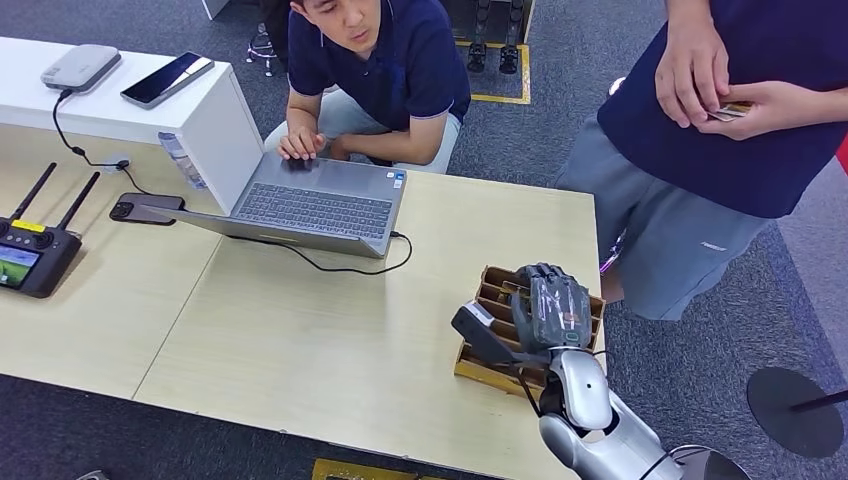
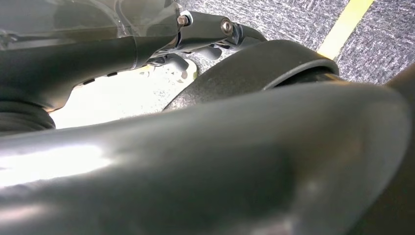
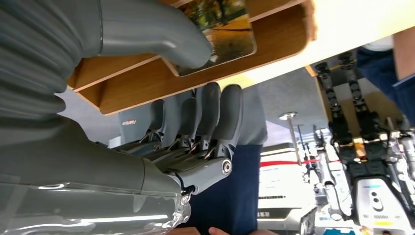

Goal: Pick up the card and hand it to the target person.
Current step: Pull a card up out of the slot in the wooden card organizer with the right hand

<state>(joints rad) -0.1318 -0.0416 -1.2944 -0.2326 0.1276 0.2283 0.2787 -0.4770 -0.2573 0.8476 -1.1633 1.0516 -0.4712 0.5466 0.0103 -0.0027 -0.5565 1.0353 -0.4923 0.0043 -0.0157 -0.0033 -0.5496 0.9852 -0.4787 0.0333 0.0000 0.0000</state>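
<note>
Wooden table (image 1: 330, 350): right hand (image 1: 550, 305) over card rack (image 1: 490, 300); wrist view shows thumb pressing card (image 3: 220, 29), grasp uncertain.

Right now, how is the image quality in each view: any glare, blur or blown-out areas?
Head view: even light, sharp; right hand and wooden holder read clearly. Left wrist view: close dark robot parts, soft, with a blown-out white patch. Right wrist view: card sharp by the thumb, tabletop overexposed.

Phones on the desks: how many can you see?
2. One phone lies on the white raised desk; another dark phone lies on the wooden table beside the laptop. Others may be hidden.
</note>
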